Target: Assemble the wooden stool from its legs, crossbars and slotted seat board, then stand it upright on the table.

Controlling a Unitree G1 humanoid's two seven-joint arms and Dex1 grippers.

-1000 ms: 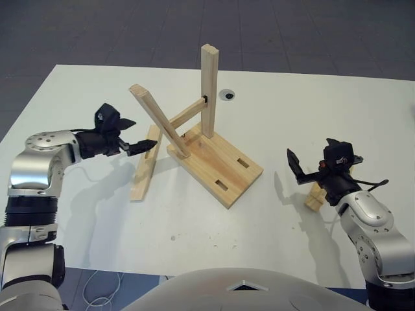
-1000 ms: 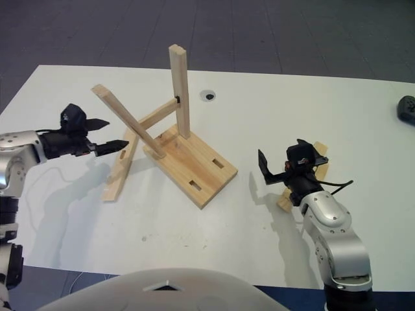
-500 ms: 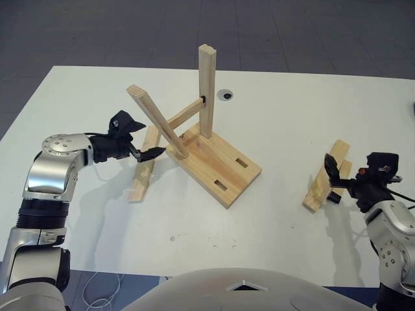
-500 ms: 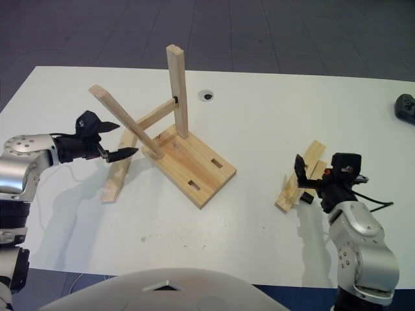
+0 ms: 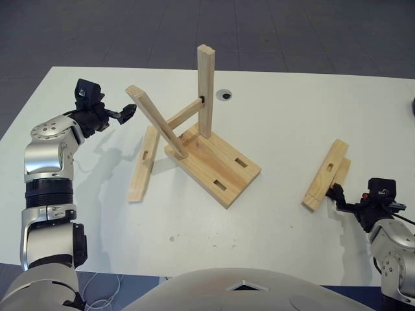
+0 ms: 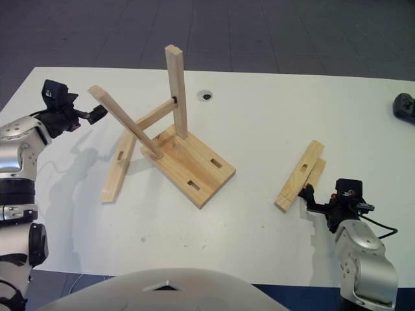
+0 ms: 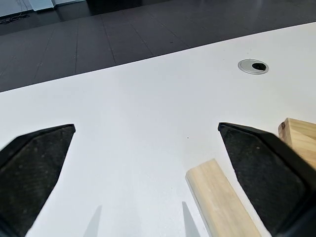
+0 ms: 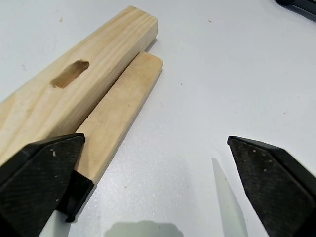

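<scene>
Retreated: right gripper point(image 5: 336, 193), open, sits at near end of loose leg point(image 5: 325, 173), which runs away from it; left gripper point(image 5: 128, 112) open, distant.

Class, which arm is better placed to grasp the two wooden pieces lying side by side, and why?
Right: its open jaws sit at one end of the pieces; the left jaws are far off beside the leaning leg.
</scene>
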